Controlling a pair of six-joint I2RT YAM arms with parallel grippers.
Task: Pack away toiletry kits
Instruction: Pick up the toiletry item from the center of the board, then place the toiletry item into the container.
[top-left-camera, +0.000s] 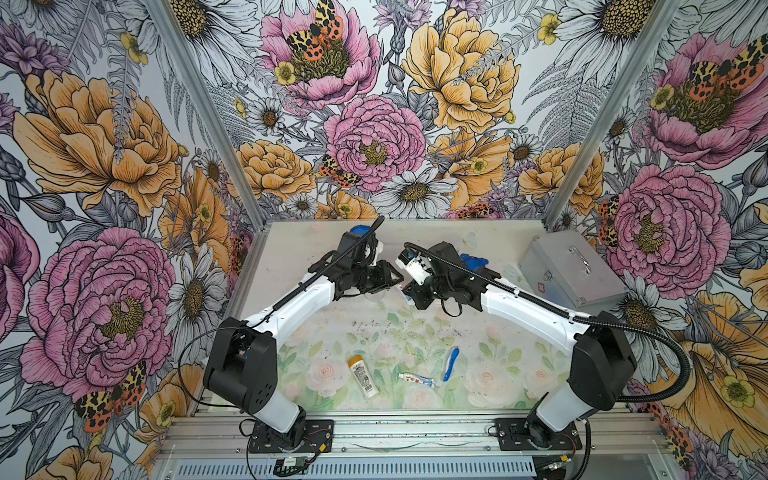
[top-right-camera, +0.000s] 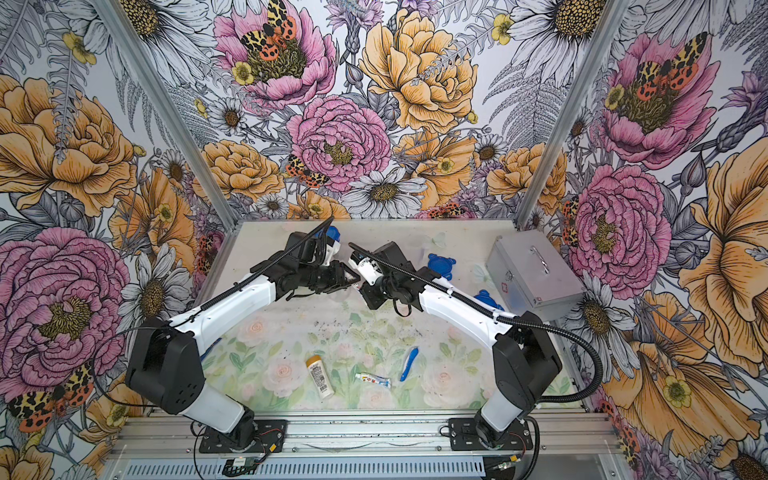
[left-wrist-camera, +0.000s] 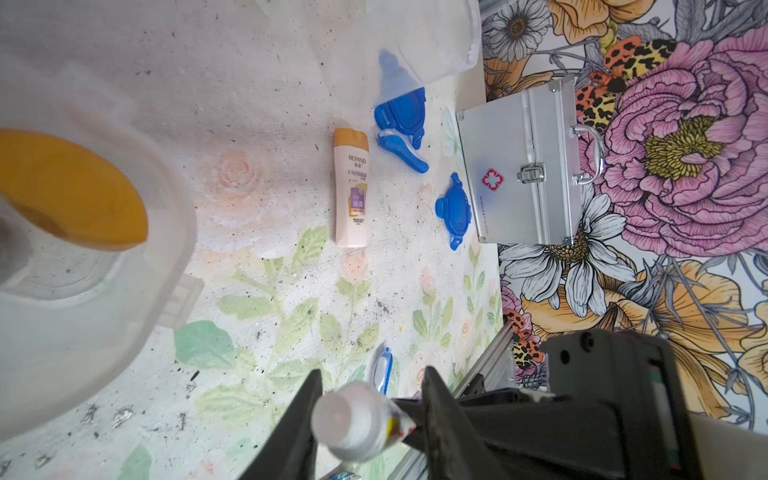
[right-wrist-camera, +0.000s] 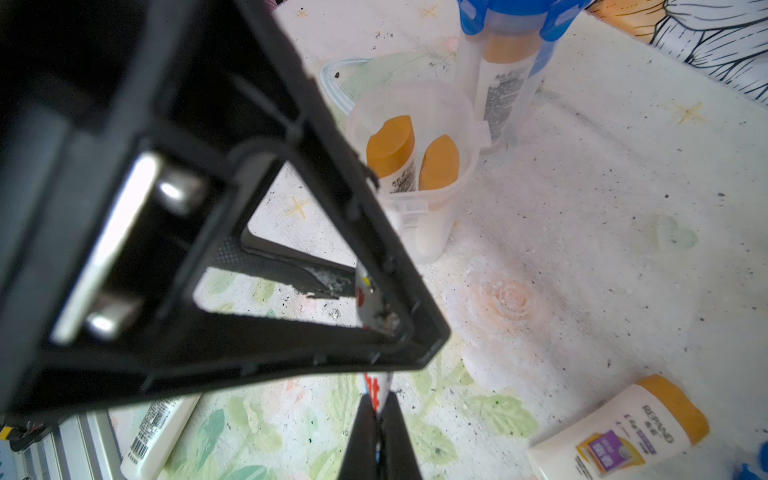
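Small white-blue toothpaste tube (left-wrist-camera: 353, 419) held in air near open clear plastic cup (right-wrist-camera: 434, 232), which holds two white orange-capped bottles (right-wrist-camera: 390, 145). Right gripper (right-wrist-camera: 377, 399) clamped on tube's tail. Left gripper (left-wrist-camera: 372, 374) jaws closing on cap end. Step: hand-over. Next, likely: right releases, left carries tube over cup, lowers it in.

open cup (right-wrist-camera: 415, 216): clear, upright, unlidded; two orange-capped bottles (right-wrist-camera: 390, 149) standing inside
lidded cup (right-wrist-camera: 505, 83): upright just beside the open cup, blue lid on, one bottle inside
held toothpaste tube (left-wrist-camera: 357, 419): off the mat (top-left-camera: 415, 332); right gripper (right-wrist-camera: 377, 405) pinches one end, left gripper (left-wrist-camera: 370, 386) flanks the cap end
loose bottle (top-left-camera: 363, 376), loose tube (top-left-camera: 416, 380), toothbrush (top-left-camera: 451, 363): flat on the mat, near each other, apart
spare lid (left-wrist-camera: 454, 210): blue, flat on the mat
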